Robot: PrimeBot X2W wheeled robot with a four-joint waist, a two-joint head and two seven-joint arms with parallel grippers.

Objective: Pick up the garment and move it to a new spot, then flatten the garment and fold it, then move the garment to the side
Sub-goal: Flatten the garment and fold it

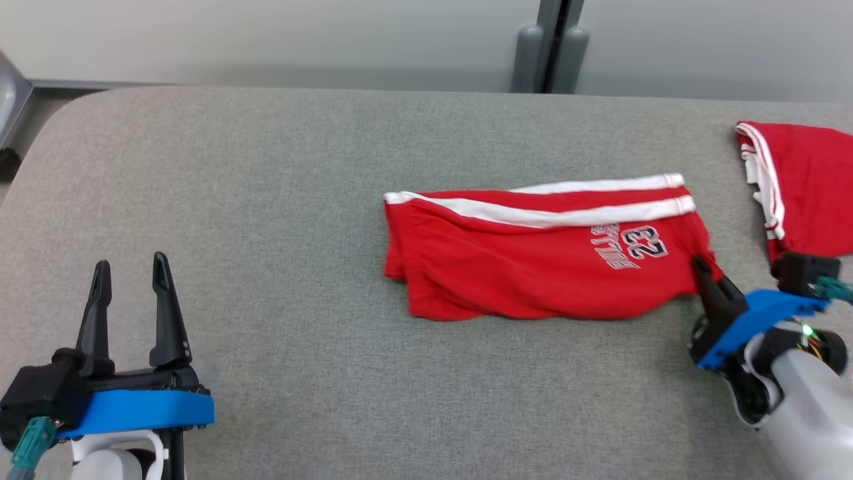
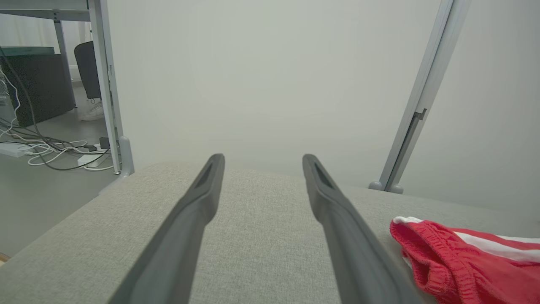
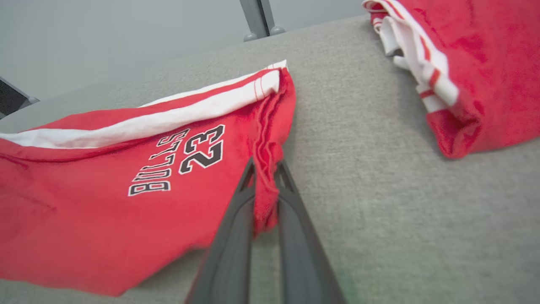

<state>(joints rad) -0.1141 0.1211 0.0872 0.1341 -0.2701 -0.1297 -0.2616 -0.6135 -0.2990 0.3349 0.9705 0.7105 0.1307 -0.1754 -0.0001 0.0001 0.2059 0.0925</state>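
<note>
- Shorts, red with white stripes, lie on the grey padded table.
- Right gripper is clamped on their right hem corner.
- Left gripper sits well apart, fingers spread.

Grey fabric surface lies bare over its left half and along its near edge; red shorts spread flat right of centre; a second red garment lies at the far right, a bare strip between them; two grey posts stand behind the back edge.

Grey bench, red shorts, another red garment
</note>
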